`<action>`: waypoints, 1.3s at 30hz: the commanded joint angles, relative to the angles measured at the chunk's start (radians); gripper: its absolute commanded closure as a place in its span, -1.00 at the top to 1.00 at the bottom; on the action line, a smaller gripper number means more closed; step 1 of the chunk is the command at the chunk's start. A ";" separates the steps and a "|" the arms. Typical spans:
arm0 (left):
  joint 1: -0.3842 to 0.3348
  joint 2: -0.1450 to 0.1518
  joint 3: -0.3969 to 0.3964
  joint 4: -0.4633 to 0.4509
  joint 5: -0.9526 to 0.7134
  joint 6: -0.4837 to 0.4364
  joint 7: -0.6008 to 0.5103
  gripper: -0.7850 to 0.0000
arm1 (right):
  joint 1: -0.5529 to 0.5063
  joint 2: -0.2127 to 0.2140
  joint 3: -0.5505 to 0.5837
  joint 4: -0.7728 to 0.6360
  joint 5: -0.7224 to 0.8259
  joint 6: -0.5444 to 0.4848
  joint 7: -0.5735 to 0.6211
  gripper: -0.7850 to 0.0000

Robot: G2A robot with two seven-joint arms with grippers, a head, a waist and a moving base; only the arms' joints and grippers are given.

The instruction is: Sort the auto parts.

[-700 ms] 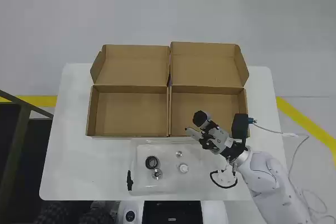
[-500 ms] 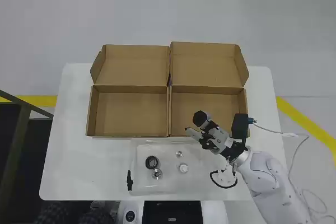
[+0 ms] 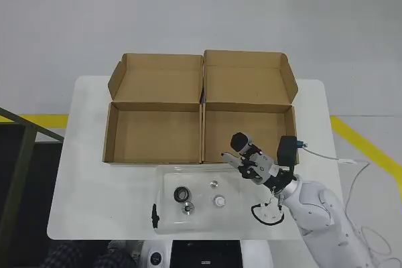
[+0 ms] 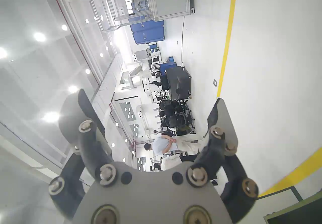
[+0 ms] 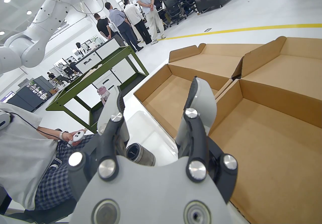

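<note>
A clear tray [image 3: 167, 179] at the table's front holds a black ring part [image 3: 181, 193], a small metal piece [image 3: 214, 183], a white part [image 3: 219, 200] and a metal part [image 3: 187, 208]. Behind it stand two open cardboard boxes, the left box [image 3: 154, 136] and the right box [image 3: 249, 127]. My right gripper [image 3: 236, 151] [image 5: 157, 85] hangs open above the right box's front wall and the tray's far right corner, with nothing between its fingers. A metal cylinder with a dark bore [image 5: 139, 153] lies low by the finger bases, not gripped. My left gripper [image 4: 149, 98] is open and holds nothing, facing the room.
A small black piece [image 3: 154, 214] lies at the tray's front left edge. A black loop [image 3: 266, 213] hangs from the right arm. A green metal cart [image 5: 100, 79] stands off the table's left side. Both boxes' lids lie open toward the back.
</note>
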 commanded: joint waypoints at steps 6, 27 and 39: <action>0.000 0.000 0.000 0.000 0.000 0.000 0.000 1.00 | 0.000 0.000 0.000 0.000 0.000 0.000 0.000 0.15; 0.000 0.000 0.000 0.000 0.000 0.000 0.000 1.00 | -0.040 0.024 0.059 -0.088 -0.194 -0.145 0.119 1.00; 0.000 0.000 0.000 0.000 0.000 0.000 0.000 1.00 | -0.105 0.046 0.060 -0.223 -0.455 -0.227 0.251 1.00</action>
